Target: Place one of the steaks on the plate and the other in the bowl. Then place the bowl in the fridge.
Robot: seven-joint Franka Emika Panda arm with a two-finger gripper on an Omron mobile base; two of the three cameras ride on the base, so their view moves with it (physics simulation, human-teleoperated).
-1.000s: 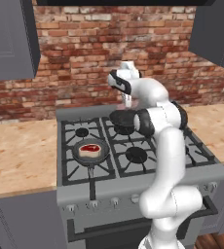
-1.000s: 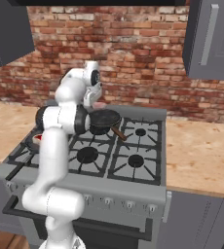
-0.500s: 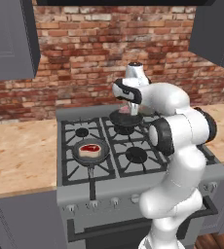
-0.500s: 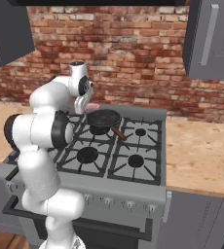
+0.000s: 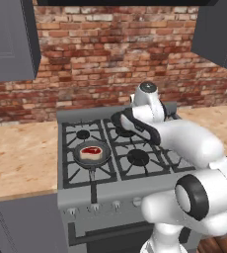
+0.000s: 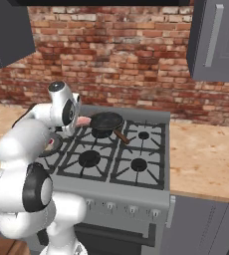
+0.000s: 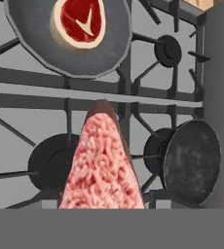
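Observation:
A bright red steak (image 5: pixel 91 150) with a white fat rim lies in a dark pan (image 5: pixel 99 157) on the stove's front left burner, and the same red steak (image 7: pixel 82 22) sits at the top of the hand view. My gripper (image 6: pixel 78 121) hangs above the stove's middle, shut on the paler pinkish steak (image 6: pixel 84 121). That pale steak (image 7: pixel 103 170) rises edge-on from the bottom of the hand view and hides my fingertips. The plate, the bowl and the fridge are out of view.
An empty dark frying pan (image 6: pixel 106 120) rests on the back middle burner, its handle pointing toward the stove's front right. The grey stove (image 5: pixel 110 197) has wooden counters on its left (image 5: pixel 17 163) and right (image 6: pixel 206 159). Grey cabinets hang above, against the brick wall.
My hand has swung away from the empty back pan toward the stove's front and lower, carrying the pale steak. The elbow has dropped toward the cameras.

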